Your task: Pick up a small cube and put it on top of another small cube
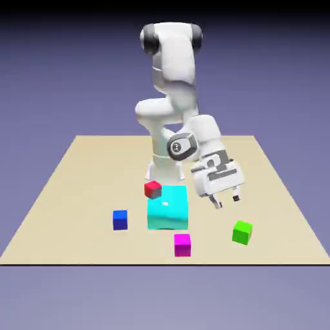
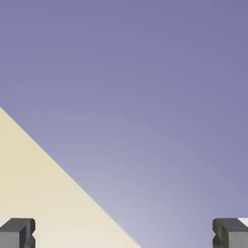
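So the gripper (image 1: 227, 201) is hanging in the air with its jaws spread wide and nothing between them, up and to the exterior view's left of the small green cube (image 1: 242, 232), not touching it. The dark blue cube (image 1: 120, 219) sits well apart on the table (image 1: 64, 193), on the other side of the big cyan block (image 1: 168, 207). Hand view just shows a tan table corner, backdrop and both fingertips (image 2: 17, 233)

Even, soft light throughout; both views are sharp, with no blur or edge distortion. A white glare spot sits on the big cyan block (image 1: 168, 207). The backdrop darkens toward the top.
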You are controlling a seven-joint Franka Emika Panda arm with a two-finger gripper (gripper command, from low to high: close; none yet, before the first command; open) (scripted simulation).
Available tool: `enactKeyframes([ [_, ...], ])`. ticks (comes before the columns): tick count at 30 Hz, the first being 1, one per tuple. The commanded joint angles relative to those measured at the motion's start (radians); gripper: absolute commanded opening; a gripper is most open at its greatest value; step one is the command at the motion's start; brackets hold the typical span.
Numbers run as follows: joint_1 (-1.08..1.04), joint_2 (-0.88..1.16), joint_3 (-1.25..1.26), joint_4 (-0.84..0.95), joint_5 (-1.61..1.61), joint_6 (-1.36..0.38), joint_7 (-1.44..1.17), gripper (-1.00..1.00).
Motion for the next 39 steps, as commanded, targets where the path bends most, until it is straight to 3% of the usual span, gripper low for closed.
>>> enactKeyframes([
  [1, 0.01, 0.032, -0.003, 0.012, -0.044, 0.017, 0.02, 0.0],
  [8, 0.063, 0.198, -0.02, 0.072, -0.273, 0.104, 0.127, 0.0],
  [16, 0.218, 0.409, -0.102, 0.135, 0.058, 0.195, -0.119, 0.0],
  [17, 0.218, 0.409, -0.102, 0.135, 0.058, 0.195, -0.119, -1.0],
  [26, 0.066, 0.193, -0.028, 0.067, -0.257, 0.104, 0.118, -1.0],
  [39, 0.192, 0.006, -0.314, -0.113, 0.308, 0.096, -0.215, -1.0],
])
